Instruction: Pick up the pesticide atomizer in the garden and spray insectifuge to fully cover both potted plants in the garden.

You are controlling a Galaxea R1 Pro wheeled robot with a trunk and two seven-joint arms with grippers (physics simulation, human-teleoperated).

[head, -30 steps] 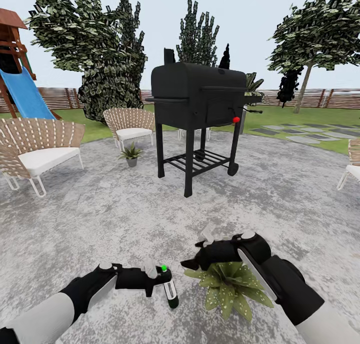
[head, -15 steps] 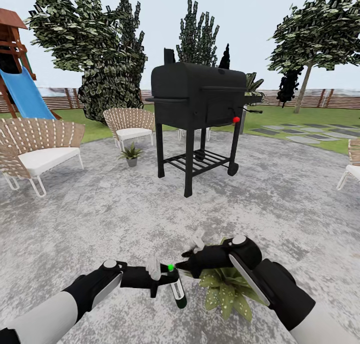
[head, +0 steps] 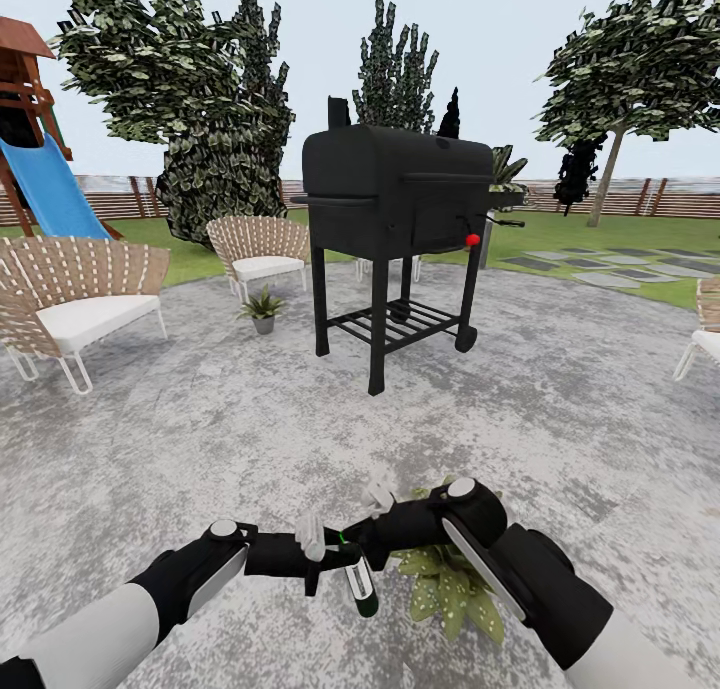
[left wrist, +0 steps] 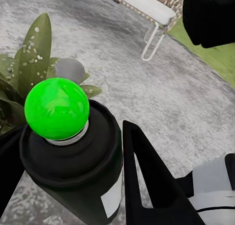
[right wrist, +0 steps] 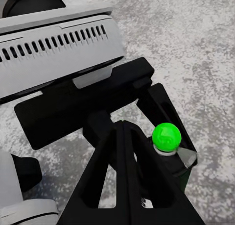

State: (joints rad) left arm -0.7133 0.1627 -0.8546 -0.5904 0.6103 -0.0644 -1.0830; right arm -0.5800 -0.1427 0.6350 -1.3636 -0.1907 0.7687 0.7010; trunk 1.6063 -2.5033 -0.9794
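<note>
From the head camera, the left gripper (head: 318, 554) has its fingers closed around the spray bottle (head: 358, 583), which hangs tilted just beside the near potted plant (head: 450, 575), on its left. The right gripper (head: 362, 529) reaches in over that plant, its fingers touching or nearly touching the bottle's green top; how far apart they stand I cannot tell here. The likely trouble is the two arms meeting: a push from the right one could knock the bottle out of the left grip or swing its aim off the leaves, leaving the plant only partly covered. Counted: two potted plants, the second one (head: 262, 308) well beyond the first, left of the black grill (head: 397, 219); one bottle; one grill; two wicker chairs in full view, plus part of another at the right edge.

The left wrist camera looks along the bottle (left wrist: 73, 156), with one green ball top (left wrist: 57, 108), held between dark fingers (left wrist: 147, 181). Speckled leaves of the near plant (left wrist: 34, 53) lie just behind it, so the aim looks roughly right.

The right wrist camera shows its own fingers (right wrist: 125, 176) drawn close together, nothing visibly between them, tips just beside the bottle's green top (right wrist: 166, 136) and the left gripper's body (right wrist: 93, 107). A slip here would strike that grip.
</note>
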